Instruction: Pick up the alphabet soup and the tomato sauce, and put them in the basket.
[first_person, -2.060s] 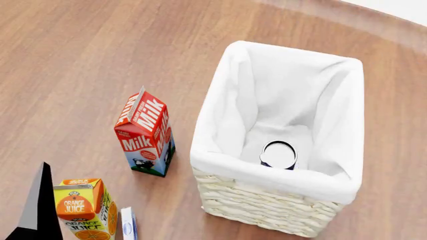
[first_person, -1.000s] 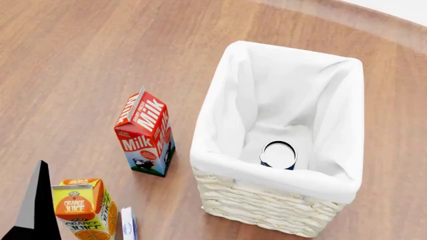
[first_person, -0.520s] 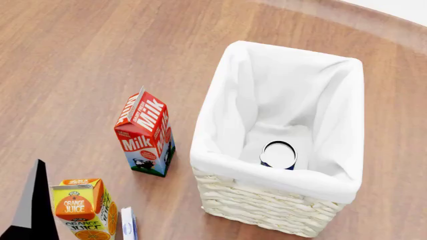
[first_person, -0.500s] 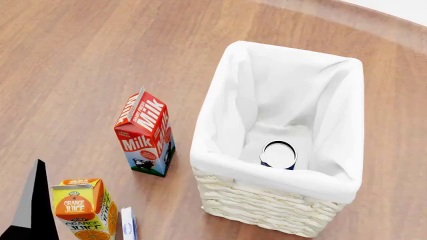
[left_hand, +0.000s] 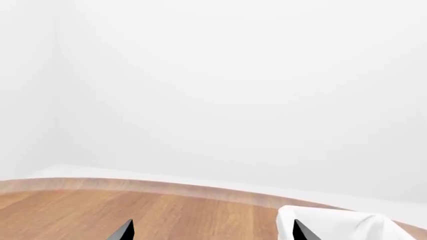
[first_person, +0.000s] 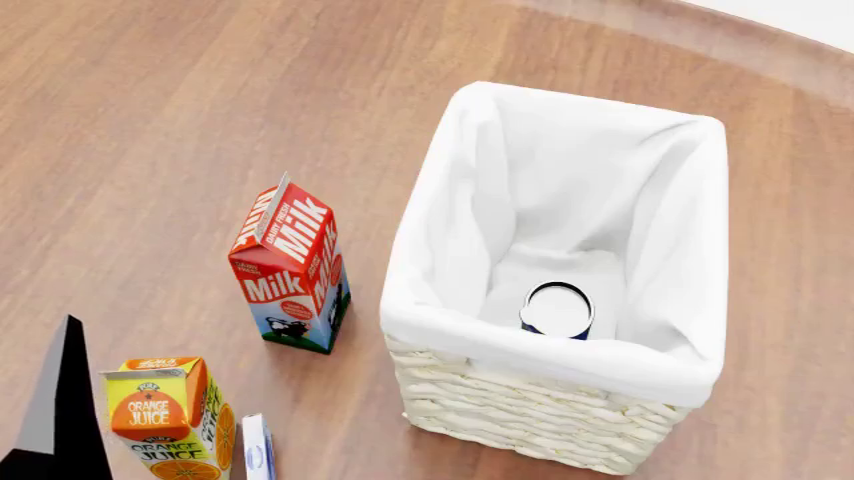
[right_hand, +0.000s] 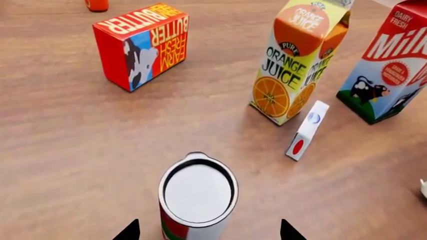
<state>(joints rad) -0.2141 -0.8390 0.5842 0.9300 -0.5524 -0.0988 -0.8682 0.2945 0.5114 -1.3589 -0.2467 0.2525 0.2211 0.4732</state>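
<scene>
While the blue-labelled alphabet soup can (first_person: 557, 310) stood inside the cream wicker basket (first_person: 561, 270), the red-and-green tomato sauce can (right_hand: 197, 197) stood upright on the brown wooden table (right_hand: 80, 140); the right gripper (right_hand: 210, 231) hovered spread above it. The left gripper (left_hand: 212, 231) was spread, empty.

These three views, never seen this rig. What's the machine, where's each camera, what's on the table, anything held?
It is a simulated two-armed robot. The head view looks down on a wooden table: a lined basket with the alphabet soup inside, a milk carton and an orange juice carton. The right wrist view sits behind the right gripper, open and straddling the tomato sauce without holding it; a butter box stands beyond. The left wrist view shows the left gripper, open and empty, facing a white wall.
</scene>
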